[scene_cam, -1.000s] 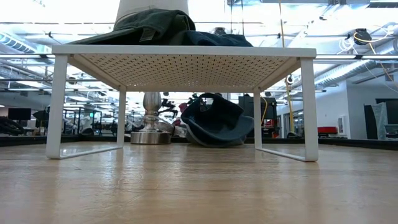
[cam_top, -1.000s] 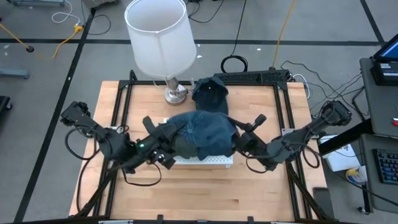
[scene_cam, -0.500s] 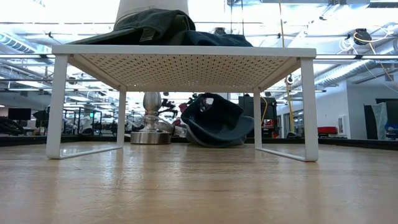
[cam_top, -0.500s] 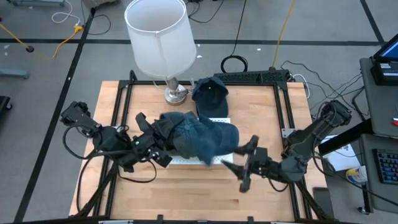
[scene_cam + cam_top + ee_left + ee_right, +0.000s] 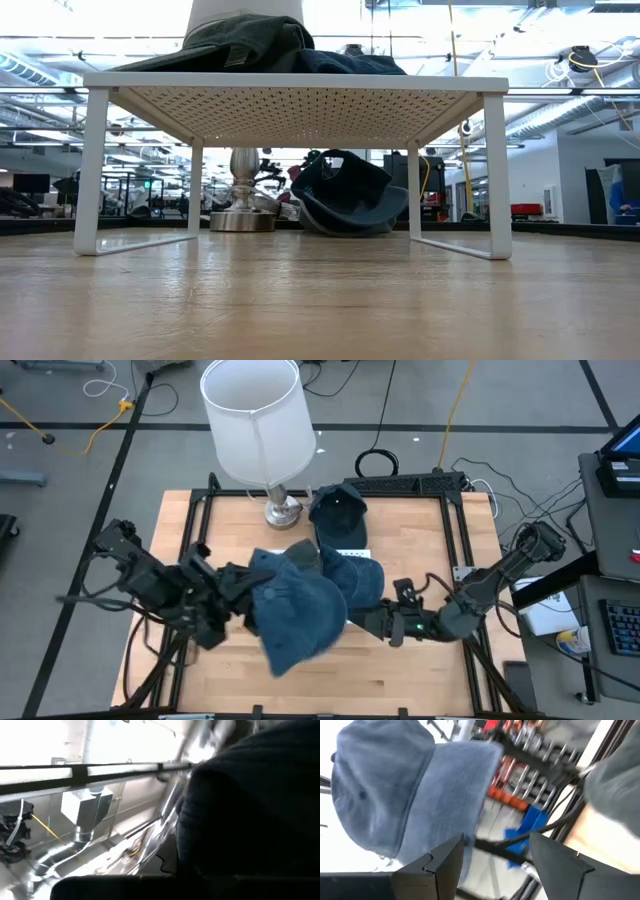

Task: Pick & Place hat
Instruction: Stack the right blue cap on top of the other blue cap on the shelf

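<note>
Gripping a blue denim cap [image 5: 295,615], the left gripper [image 5: 240,588] is clamped tight, the cap spread over the white perforated metal rack's [image 5: 352,552] front edge. The right gripper [image 5: 372,622] stands apart-fingered beside it, empty. Another dark cap [image 5: 337,512] lies near the lamp base [image 5: 282,510]; the wooden desk's [image 5: 400,685] front is bare.

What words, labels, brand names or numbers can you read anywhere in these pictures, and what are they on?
None can be read.
Dark blue cap by the lamp: small pale mark, too small to read.
Blue hat held by the left gripper: no lettering shows.
Papers and screen beside the table: too small to read.
Room behind, low view: signs blurred.
</note>
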You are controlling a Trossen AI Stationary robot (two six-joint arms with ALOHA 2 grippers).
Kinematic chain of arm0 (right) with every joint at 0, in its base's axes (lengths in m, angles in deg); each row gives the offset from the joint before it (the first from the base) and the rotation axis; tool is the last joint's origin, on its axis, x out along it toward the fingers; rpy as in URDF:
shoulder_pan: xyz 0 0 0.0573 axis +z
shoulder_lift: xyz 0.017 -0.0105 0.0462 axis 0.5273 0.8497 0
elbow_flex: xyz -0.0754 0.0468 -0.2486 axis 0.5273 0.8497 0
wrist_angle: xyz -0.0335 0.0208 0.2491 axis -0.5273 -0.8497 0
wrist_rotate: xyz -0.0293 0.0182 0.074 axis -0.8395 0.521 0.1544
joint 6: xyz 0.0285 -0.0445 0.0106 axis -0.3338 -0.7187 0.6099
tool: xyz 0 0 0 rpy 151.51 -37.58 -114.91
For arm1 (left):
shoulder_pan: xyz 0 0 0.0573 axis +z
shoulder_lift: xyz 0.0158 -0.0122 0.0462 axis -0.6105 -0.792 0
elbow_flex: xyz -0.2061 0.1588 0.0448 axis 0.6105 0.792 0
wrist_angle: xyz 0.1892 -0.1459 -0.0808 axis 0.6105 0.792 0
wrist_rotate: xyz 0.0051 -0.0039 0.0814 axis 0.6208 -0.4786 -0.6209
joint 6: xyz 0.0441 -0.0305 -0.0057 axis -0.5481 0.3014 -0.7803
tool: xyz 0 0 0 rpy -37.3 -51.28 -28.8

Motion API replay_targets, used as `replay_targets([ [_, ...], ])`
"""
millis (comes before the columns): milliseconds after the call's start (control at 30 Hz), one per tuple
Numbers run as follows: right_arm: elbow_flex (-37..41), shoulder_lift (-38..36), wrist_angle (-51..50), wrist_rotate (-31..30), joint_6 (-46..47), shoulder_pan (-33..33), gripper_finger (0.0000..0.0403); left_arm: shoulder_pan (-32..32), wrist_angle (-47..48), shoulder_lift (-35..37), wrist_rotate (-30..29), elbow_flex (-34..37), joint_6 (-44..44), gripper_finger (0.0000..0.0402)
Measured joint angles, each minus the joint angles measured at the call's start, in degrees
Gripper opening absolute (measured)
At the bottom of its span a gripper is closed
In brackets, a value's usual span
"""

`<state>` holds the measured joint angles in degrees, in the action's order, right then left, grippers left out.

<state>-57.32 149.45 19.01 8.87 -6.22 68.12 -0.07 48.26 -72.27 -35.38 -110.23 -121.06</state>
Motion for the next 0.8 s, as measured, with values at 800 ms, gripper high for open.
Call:
replay_targets([
  [800, 7.0, 0.0, 24.8, 35.7, 10.7, -17.2, 0.0222, 2.7, -1.8, 2.6, 8.3, 0.0, 8.5, 0.0],
])
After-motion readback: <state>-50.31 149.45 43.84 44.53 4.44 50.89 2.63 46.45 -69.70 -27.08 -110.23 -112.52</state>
